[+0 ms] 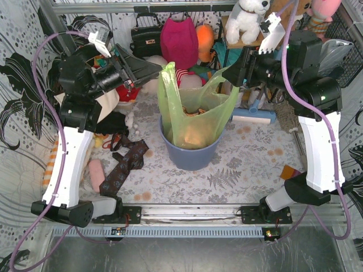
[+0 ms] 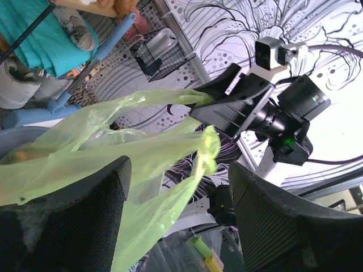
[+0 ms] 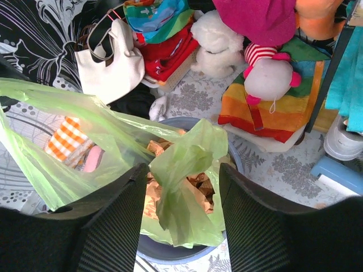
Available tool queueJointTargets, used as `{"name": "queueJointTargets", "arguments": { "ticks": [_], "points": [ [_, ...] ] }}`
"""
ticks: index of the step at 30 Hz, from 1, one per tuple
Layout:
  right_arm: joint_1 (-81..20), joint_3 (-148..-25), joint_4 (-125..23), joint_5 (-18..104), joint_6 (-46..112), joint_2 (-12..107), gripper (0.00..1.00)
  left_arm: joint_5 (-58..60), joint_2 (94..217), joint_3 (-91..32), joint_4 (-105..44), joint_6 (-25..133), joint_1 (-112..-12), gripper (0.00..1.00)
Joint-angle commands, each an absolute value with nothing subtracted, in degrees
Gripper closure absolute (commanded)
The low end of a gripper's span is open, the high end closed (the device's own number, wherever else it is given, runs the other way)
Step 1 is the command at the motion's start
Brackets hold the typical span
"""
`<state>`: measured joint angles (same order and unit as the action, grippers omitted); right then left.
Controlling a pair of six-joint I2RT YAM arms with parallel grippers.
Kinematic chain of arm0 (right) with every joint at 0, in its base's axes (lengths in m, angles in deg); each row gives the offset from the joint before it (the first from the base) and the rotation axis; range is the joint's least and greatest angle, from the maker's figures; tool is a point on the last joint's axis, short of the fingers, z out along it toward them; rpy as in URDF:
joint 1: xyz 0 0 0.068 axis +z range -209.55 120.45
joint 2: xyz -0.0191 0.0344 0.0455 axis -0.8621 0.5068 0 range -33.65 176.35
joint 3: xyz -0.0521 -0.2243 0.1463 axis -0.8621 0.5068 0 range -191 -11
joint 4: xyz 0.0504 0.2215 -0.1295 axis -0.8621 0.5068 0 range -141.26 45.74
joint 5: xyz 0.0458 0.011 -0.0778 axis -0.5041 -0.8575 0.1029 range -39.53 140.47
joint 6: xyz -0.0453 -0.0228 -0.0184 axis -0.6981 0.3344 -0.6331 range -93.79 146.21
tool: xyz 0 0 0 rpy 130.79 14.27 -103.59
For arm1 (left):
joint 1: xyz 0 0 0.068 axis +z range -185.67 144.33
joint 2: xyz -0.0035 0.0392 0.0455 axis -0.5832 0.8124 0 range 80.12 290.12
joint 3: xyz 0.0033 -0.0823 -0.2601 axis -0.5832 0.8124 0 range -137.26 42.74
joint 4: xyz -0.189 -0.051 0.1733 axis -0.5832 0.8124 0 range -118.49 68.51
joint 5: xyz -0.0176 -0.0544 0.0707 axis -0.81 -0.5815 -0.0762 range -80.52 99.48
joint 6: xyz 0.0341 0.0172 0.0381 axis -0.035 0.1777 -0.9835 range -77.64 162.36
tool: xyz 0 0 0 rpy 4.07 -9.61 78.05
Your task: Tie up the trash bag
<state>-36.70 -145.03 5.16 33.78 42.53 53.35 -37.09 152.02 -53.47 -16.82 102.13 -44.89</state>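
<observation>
The lime-green trash bag (image 1: 195, 116) sits in the round blue-grey bin (image 1: 190, 156), with brown paper waste (image 1: 198, 112) inside it. Its two handles stand up. My left gripper (image 1: 156, 69) hovers open beside the left handle (image 1: 168, 73). In the left wrist view the bag film (image 2: 113, 141) hangs loose across the wide gap of the left gripper (image 2: 178, 170). My right gripper (image 1: 229, 73) is at the right handle. In the right wrist view that handle (image 3: 190, 150) stands slack between the parted fingers of the right gripper (image 3: 182, 170), above the paper waste (image 3: 198, 181) and the bin (image 3: 170, 252).
A cream tote bag (image 3: 110, 68), soft toys (image 3: 266, 79) and a magenta bag (image 1: 178, 39) crowd the back. Left of the bin lie a dark patterned cloth (image 1: 125, 164) and a pink object (image 1: 96, 173). A white roller (image 1: 252, 119) lies to its right.
</observation>
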Motion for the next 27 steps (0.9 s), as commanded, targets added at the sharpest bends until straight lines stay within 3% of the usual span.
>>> {"name": "queueJointTargets", "arguments": {
  "ticks": [1,8,12,18,27],
  "points": [
    [-36.9,-146.1,6.0,35.9,40.9,53.1,0.48,-35.1,152.3,-51.5,-19.3,105.1,-44.1,0.23],
    [-36.9,-147.4,6.9,39.1,39.4,53.6,0.60,-36.6,154.2,-55.0,-20.9,105.7,-44.1,0.26],
    [-36.9,-148.5,6.6,40.7,38.7,54.1,0.73,-35.8,155.5,-62.4,-13.8,98.3,-44.1,0.26],
    [-36.9,-150.2,5.7,40.6,38.2,55.1,0.63,-38.1,158.2,-69.4,-9.2,88.1,-44.3,0.25],
    [-36.9,-150.8,6.1,40.0,38.8,55.4,0.63,-37.8,161.4,-74.3,0.5,79.9,-48.3,0.29]
  ]
}}
